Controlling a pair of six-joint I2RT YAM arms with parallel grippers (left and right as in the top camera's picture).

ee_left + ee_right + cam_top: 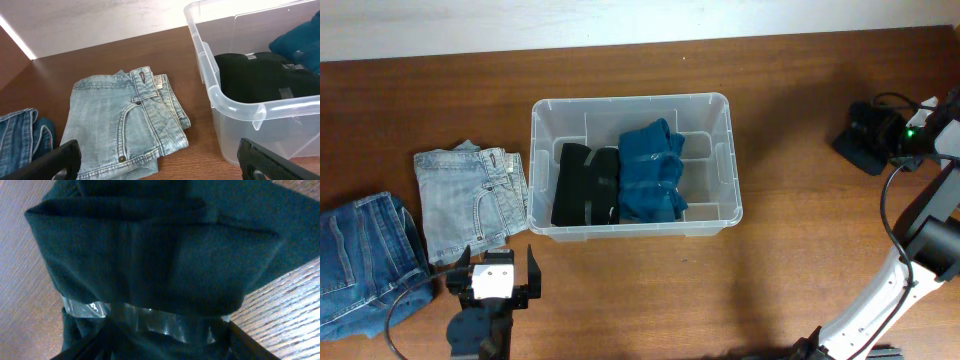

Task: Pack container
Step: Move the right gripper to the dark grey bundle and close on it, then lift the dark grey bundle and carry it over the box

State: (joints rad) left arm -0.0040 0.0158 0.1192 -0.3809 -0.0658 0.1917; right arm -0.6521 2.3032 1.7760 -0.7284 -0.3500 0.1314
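Left gripper [498, 264], jaws spread wide, hovers at the near edge of the table [770, 290]. Ahead of it you see folded light-blue jeans [470, 198], with darker jeans [365, 262] to their left. The container [630, 101] sits mid-table, just right of the light jeans, holding a black garment [584, 186] and a teal garment [650, 172] side by side. Right gripper [160, 347], far right, straddles a dark taped bundle [150, 255]; you cannot tell whether it pinches.

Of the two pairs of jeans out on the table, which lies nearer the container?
The light-wash folded pair, just left of the container; the darker blue pair sits beyond it, farther left.
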